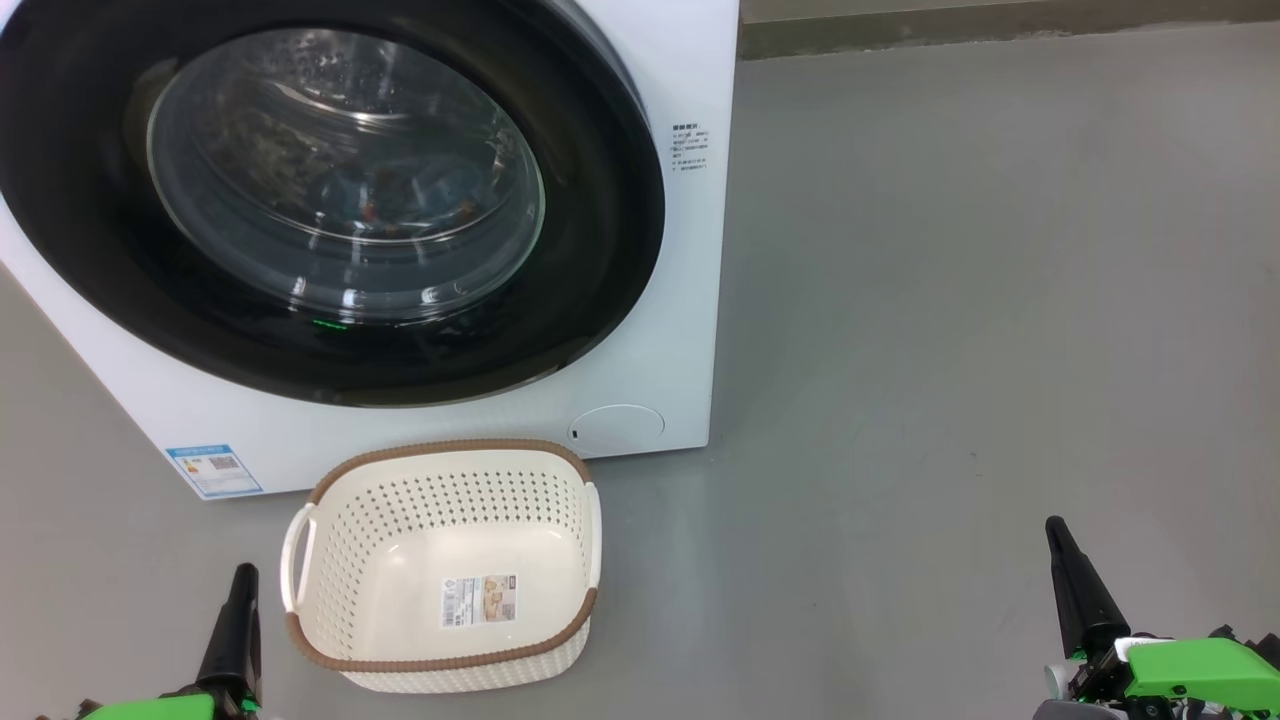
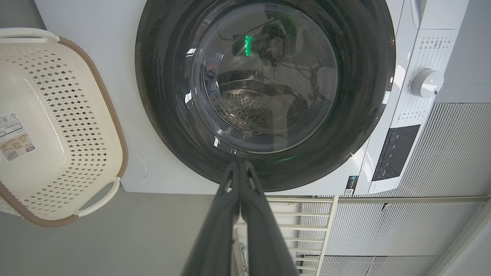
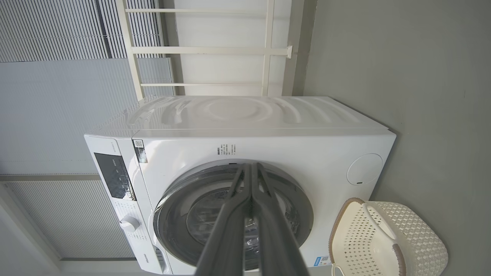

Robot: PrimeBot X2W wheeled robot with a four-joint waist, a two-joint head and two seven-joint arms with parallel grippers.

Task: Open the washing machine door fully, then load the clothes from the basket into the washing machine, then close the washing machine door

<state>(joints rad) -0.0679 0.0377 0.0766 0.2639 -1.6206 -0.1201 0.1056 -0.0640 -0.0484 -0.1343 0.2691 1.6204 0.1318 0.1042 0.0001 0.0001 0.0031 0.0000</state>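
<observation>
The washing machine [image 1: 680,330] stands on the floor with its washing machine door [image 1: 600,250] shut flat against the front. Through the glass bowl, light-blue fabric with orange-brown specks, the clothes [image 1: 420,195], lies low in the drum. In front sits the basket [image 1: 450,447], holding nothing but a paper label. My left gripper [image 1: 243,572] is shut, left of the basket. My right gripper [image 1: 1053,525] is shut, far to the right over bare floor. The left wrist view looks past the left gripper [image 2: 239,164] at the door [image 2: 161,115]. The right wrist view has the right gripper [image 3: 251,165] before the machine [image 3: 268,115].
Grey floor spreads to the right of the machine. A round filter cover [image 1: 617,425] and a blue sticker [image 1: 213,470] mark its lower front. A control knob [image 2: 426,82] sits on the panel. A white railing [image 3: 207,50] and blinds stand behind the machine.
</observation>
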